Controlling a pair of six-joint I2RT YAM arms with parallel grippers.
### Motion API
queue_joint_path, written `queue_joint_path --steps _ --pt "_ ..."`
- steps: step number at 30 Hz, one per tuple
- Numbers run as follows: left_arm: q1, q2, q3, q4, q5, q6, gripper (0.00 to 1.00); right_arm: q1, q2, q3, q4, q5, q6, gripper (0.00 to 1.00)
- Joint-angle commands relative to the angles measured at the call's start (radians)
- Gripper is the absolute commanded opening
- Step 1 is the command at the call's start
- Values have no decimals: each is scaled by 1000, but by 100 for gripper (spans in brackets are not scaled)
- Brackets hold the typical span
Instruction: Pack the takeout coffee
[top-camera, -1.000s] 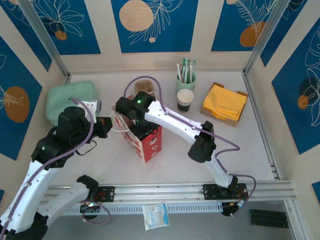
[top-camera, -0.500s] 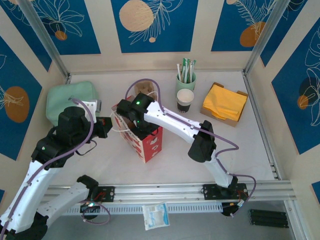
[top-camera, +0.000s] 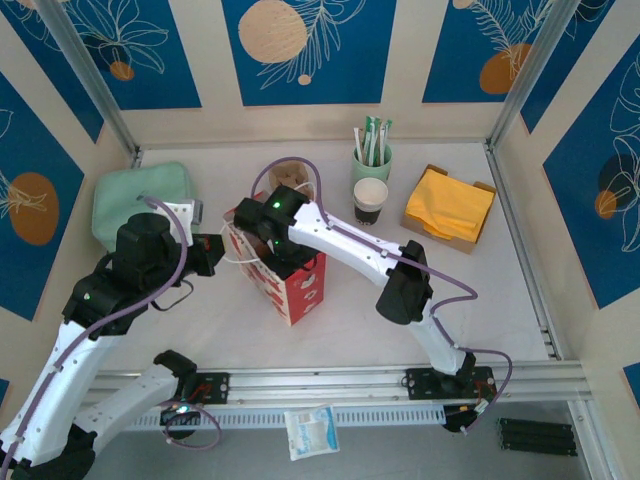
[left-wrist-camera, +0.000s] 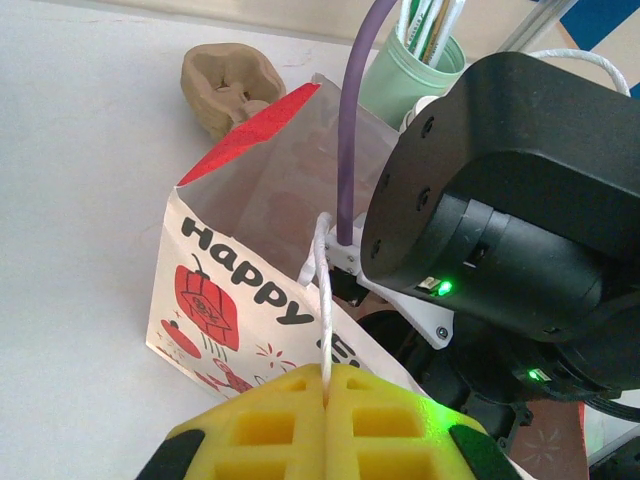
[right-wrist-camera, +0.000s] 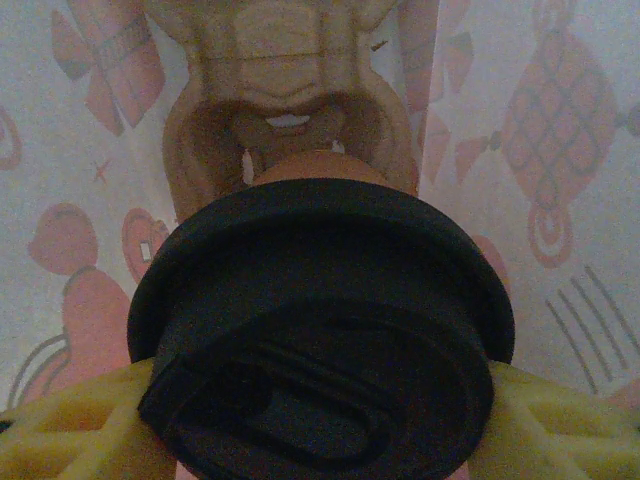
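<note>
**Bag-loading step: I judge the coffee not yet packed.**
My left fingers (left-wrist-camera: 270, 425) are clenched on the white string handle (left-wrist-camera: 324, 300) of the red-and-white paper bag (top-camera: 300, 292). Inside it, my right fingers (right-wrist-camera: 545, 420) grasp the black-lidded coffee cup (right-wrist-camera: 320, 330), with a tan moulded-pulp carrier (right-wrist-camera: 280, 60) beyond. The small white paper cup with a dark band (top-camera: 370, 200) stands on the worktop (top-camera: 480, 300) at the bag's two o'clock, before a pale green cup of sticks (top-camera: 371, 158). Next I'd release, then lift clear of the bag walls.

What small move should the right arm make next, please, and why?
Probably open the right gripper and let go of the black-lidded coffee cup: it is inside the red bag, a pulp tray just beyond it, while the left gripper pinches the string handle.
</note>
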Motion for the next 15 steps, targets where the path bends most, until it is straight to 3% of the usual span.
queue_joint_path --steps 1,15 --pt "7 -10 -2 10 19 -4 0 -7 -23 -9 -12 -36 12 61" --pt "7 -7 1 10 22 -4 0 -9 -22 0 -42 -89 -27 61"
